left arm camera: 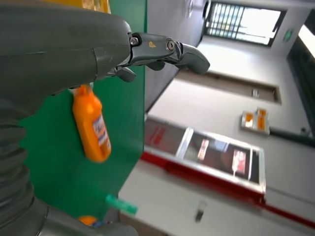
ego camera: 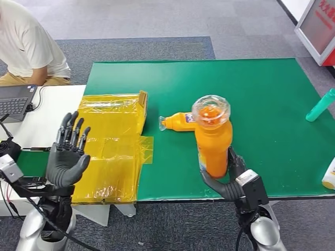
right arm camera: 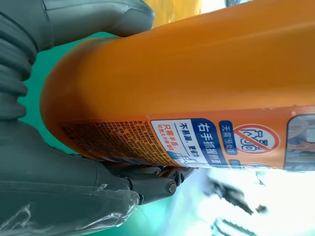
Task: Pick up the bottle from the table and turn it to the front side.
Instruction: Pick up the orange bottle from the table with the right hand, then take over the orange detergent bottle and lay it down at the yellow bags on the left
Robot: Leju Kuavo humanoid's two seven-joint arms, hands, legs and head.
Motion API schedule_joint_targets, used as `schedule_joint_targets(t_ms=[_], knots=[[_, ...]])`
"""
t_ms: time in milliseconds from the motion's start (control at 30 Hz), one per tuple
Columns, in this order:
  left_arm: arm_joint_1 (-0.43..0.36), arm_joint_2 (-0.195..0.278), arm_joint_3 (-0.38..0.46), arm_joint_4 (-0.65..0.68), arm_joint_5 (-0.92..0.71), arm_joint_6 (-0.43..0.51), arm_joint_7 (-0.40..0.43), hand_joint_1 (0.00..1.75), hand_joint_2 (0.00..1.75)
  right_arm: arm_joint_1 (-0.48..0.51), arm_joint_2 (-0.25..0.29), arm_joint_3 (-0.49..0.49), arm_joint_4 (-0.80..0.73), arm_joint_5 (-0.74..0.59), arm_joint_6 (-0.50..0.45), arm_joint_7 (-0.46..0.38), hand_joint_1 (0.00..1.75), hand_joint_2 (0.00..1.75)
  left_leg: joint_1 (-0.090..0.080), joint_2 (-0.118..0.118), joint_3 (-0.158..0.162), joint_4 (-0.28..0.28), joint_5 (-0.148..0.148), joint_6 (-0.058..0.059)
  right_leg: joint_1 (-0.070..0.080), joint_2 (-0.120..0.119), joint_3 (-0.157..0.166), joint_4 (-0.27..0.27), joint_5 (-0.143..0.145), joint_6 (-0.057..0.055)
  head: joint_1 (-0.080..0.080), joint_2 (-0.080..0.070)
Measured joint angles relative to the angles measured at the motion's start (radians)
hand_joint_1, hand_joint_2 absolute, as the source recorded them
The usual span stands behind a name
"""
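right hand [ego camera: 233,175] gripping orange bottle [ego camera: 212,137] (Chinese label)

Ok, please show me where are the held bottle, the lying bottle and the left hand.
held bottle [ego camera: 213,146], head view, on its orange body below the clear cap.
lying bottle [ego camera: 179,122], head view, on its orange body near the neck.
left hand [ego camera: 68,157], head view, on the grey palm.
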Motion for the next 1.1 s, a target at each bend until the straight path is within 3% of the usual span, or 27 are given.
schedule_joint_targets(t_ms=[200, 500, 833, 1100], knots=[[-0.066, -0.01, -0.1, 0.063, 0.106, -0.091, 0.066, 0.0, 1.75, -0.04, 0.025, 0.081, -0.004, 0.149, -0.108, -0.015, 1.75, 1.75, 0.0, 0.0, 0.0, 0.0, 0.001, -0.001, 0.0, 0.0, 0.0, 0.0, 0.001, -0.001, 0.0, 0.0], [-0.122, -0.023, -0.278, 0.104, -0.01, -0.099, 0.109, 0.0, 1.75, -0.115, 0.032, 0.195, 0.043, 0.321, -0.22, 0.006, 1.75, 1.75, 0.0, 0.0, -0.001, 0.0, 0.001, -0.001, 0.0, 0.0, 0.0, 0.0, 0.001, -0.001, 0.0, 0.0], [-0.129, -0.024, -0.344, 0.075, -0.512, 0.091, 0.031, 0.0, 1.75, -0.116, 0.03, 0.224, 0.062, 0.334, -0.142, 0.107, 1.75, 1.75, 0.0, 0.0, -0.001, 0.0, 0.001, -0.001, 0.0, 0.0, -0.001, 0.0, 0.0, -0.001, 0.0, 0.0], [-0.129, -0.025, -0.351, 0.037, -0.628, 0.128, 0.016, 0.0, 1.75, -0.102, 0.024, 0.236, 0.039, 0.313, -0.073, 0.128, 1.75, 1.75, 0.0, 0.0, -0.001, 0.0, 0.001, -0.001, 0.0, 0.0, -0.001, 0.0, 0.001, -0.001, 0.0, 0.0]])
